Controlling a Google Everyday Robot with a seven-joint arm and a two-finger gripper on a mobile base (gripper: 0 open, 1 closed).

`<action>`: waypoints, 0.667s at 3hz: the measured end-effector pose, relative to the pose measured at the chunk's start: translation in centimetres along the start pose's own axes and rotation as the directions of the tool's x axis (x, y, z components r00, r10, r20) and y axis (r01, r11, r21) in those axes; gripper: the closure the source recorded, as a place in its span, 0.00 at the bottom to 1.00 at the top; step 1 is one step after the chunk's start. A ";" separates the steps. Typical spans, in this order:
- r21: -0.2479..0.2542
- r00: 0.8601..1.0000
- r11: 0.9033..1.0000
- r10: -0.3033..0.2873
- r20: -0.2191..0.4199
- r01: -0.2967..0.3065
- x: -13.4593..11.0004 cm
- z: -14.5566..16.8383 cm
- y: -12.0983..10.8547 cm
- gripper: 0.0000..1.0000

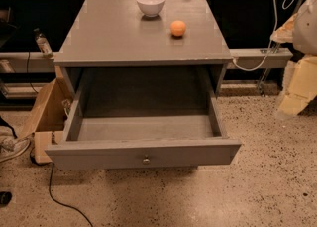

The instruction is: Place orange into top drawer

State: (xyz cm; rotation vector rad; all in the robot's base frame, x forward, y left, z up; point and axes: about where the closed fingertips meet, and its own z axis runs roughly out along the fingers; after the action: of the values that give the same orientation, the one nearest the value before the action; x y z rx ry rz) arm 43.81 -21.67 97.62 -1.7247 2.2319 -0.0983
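The orange [178, 28] sits on the grey cabinet top [114, 37], right of centre and in front of the white bowl. The top drawer [143, 152] is pulled out wide open; its inside shows only bare grey floor, and its small round knob [145, 160] faces me. My gripper [293, 103] shows as a pale, blurred shape at the right edge of the view, beside the cabinet, well away from the orange and about level with the drawer's back. It holds nothing that I can see.
A white bowl [150, 3] stands at the back of the cabinet top. A cardboard box [44, 112] and a black cable [54, 191] lie on the speckled floor to the left. A white cable [267, 47] hangs behind on the right.
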 end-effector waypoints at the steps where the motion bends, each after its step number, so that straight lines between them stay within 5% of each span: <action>1: 0.013 1.000 1.000 0.009 0.007 -0.009 -0.1 -0.1 -0.3 0.00; 2: 0.048 0.994 0.996 0.071 0.082 -0.075 -0.2 0.9 -3.5 0.00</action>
State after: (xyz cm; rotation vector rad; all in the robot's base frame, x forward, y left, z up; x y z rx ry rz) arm 47.35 -22.26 97.67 -1.5910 2.2119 -0.0677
